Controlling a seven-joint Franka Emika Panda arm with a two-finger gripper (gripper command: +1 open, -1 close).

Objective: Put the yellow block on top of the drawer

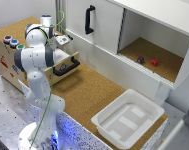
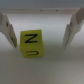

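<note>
**Yellow block sits between spread fingers, inside the pulled-out drawer**

In the wrist view, the gripper is spread wide, with one finger on either side of the yellow block and neither one touching it. The block lies on a pale surface, nearer to one finger than the other, with a black letter on its upper face.

In the exterior view, the white arm rises from its base at the front and bends over the drawer, which is pulled out of the small wooden unit; its black bar handle faces the cork counter. Coloured buttons sit on the unit's front. Farther along the counter stands a white tub. Behind it, the white cabinet with its vertical black handle stands open, with two small blocks in its compartment.
</note>
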